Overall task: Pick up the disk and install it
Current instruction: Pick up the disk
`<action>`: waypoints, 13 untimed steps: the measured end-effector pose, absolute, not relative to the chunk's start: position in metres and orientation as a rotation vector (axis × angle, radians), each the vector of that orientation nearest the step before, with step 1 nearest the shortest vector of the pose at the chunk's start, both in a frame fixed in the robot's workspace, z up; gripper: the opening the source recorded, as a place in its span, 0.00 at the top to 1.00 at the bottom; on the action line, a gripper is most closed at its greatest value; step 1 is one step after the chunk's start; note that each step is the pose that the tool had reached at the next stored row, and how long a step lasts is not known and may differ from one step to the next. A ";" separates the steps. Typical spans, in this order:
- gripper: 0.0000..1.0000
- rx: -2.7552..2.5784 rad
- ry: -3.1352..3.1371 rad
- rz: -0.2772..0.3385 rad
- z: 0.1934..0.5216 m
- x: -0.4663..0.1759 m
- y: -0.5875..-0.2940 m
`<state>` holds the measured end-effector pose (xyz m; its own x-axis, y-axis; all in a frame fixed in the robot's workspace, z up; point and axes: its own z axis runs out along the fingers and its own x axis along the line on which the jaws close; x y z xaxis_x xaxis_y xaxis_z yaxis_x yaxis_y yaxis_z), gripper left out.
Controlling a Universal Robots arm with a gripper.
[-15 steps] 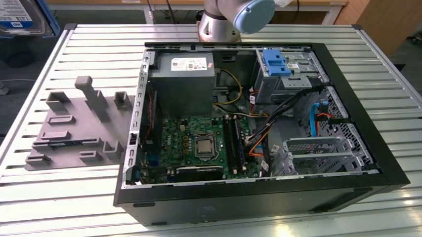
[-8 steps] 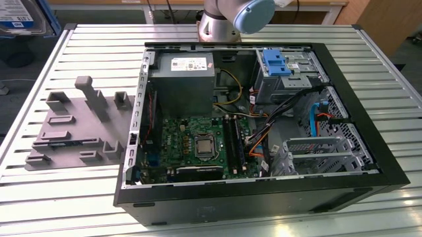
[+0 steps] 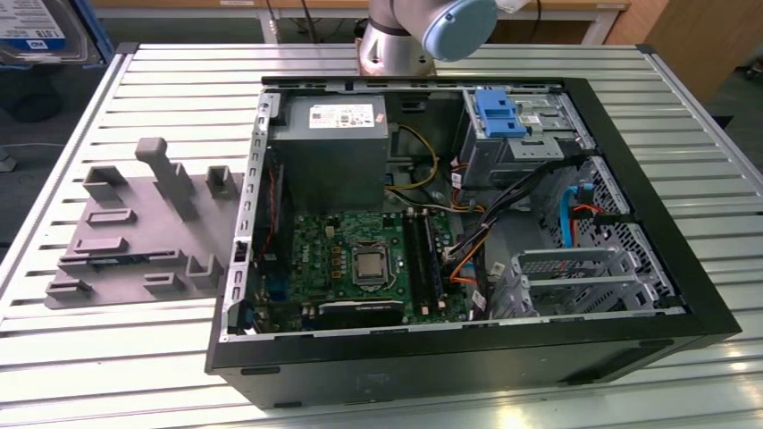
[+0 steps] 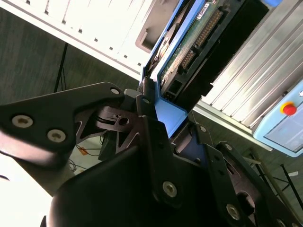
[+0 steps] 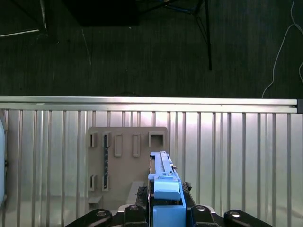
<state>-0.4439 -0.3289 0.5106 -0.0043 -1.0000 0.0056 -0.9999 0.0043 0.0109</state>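
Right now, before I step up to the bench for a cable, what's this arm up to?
The arm's gripper is shut on the disk, a drive in a blue carrier frame. It holds the disk in the air over or near the grey fixture block on the slatted table. The open computer case lies beside that fixture, and the disk is not yet in it.

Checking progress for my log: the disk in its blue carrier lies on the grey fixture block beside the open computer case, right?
Not quite. The disk does not lie on the block: it is clamped in the gripper, as both wrist views show. In the exterior view, the grey fixture block does sit beside the open computer case, with no disk on it.
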 end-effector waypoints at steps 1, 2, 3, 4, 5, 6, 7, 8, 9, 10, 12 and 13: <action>0.64 2.208 -2.218 -0.006 0.511 -0.443 -0.329; 0.64 2.209 -2.218 -0.006 0.511 -0.443 -0.329; 0.64 2.208 -2.218 -0.006 0.511 -0.442 -0.329; 0.64 2.208 -2.218 -0.006 0.511 -0.442 -0.329; 0.64 2.209 -2.218 -0.006 0.511 -0.441 -0.329; 0.64 2.209 -2.218 -0.006 0.511 -0.440 -0.329; 0.64 2.208 -2.218 -0.006 0.511 -0.440 -0.329; 0.64 2.209 -2.218 -0.006 0.511 -0.439 -0.329; 0.64 2.208 -2.218 -0.006 0.511 -0.439 -0.329; 0.64 2.209 -2.218 -0.006 0.511 -0.438 -0.329; 0.64 2.209 -2.218 -0.006 0.511 -0.437 -0.329; 0.64 2.208 -2.218 -0.006 0.511 -0.437 -0.329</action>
